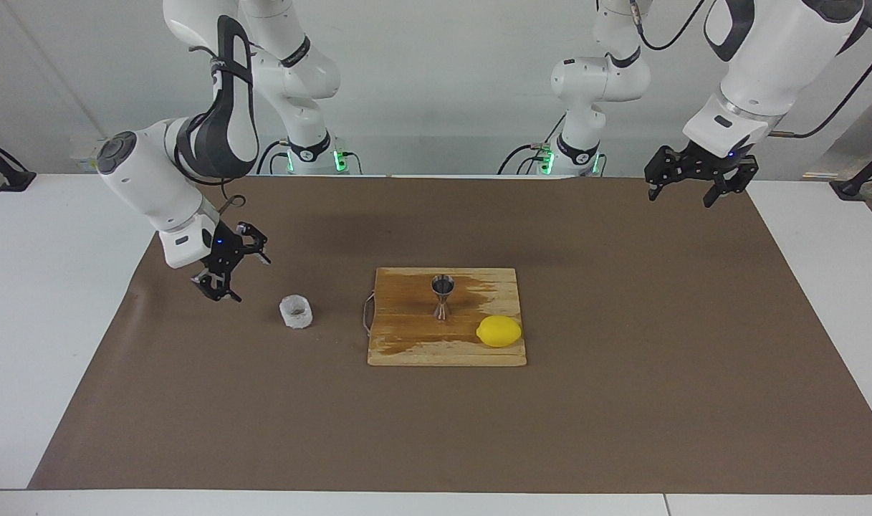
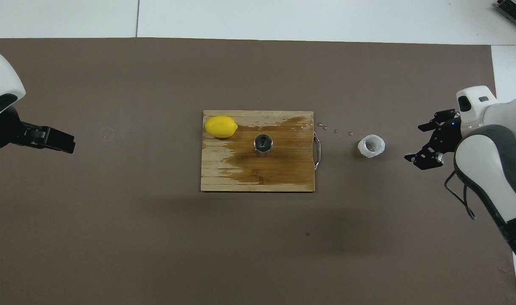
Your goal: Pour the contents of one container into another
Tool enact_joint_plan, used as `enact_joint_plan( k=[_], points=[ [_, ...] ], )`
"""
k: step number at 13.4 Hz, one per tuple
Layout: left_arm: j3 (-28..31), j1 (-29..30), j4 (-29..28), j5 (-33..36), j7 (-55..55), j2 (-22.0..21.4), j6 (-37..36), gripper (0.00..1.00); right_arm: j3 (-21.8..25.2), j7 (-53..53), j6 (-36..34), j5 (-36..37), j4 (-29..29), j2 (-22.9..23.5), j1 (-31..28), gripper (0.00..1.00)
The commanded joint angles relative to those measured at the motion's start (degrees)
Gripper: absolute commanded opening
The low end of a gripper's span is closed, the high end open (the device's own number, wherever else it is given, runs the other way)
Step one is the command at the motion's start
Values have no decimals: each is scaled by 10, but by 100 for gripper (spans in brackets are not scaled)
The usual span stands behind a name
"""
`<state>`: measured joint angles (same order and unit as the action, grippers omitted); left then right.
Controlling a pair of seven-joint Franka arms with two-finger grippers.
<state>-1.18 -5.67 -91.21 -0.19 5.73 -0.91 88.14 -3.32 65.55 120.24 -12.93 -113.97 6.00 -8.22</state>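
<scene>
Since the crinkled cup (image 1: 296, 312) beside the cutting board (image 1: 407, 344), toward the right arm's end, looks thin and crushable, the open right gripper (image 1: 229, 267) near it should pinch its wall gently. Left gripper (image 1: 699, 178) waits open; the jigger (image 1: 443, 297) stands on the board.

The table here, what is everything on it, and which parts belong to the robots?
Cup: one, white translucent and crinkled, on the brown mat toward the right arm's end, beside the board.
Jigger: one, shiny steel, upright at the middle of the board.
Lemon: one, yellow, on the board, farther from the robots than the jigger.
Cutting board: one, wooden with a dark wet stain and a wire handle, mid-table.
Droplets: a few, small, on the mat between board and cup.
Mat: one, brown, covering the white table.
Right gripper: one, black, fingers open, low beside the cup.
Left gripper: one, black, fingers open, raised over the mat's edge, waiting.
</scene>
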Motion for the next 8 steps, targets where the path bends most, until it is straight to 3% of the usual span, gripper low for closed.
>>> enact_joint_plan(
  k=[1,4,8],
  points=[
    [0,3,5,-7,-3,-4,-10,100,-5,-159,-17,76,9,-8,13,100],
    [0,3,5,-7,-3,-4,-10,100,-12,-314,-27,106,12,-15,22,100],
    [0,3,5,-7,-2,-4,-10,100,-13,-586,-131,157,42,-76,64,100]
  ],
)
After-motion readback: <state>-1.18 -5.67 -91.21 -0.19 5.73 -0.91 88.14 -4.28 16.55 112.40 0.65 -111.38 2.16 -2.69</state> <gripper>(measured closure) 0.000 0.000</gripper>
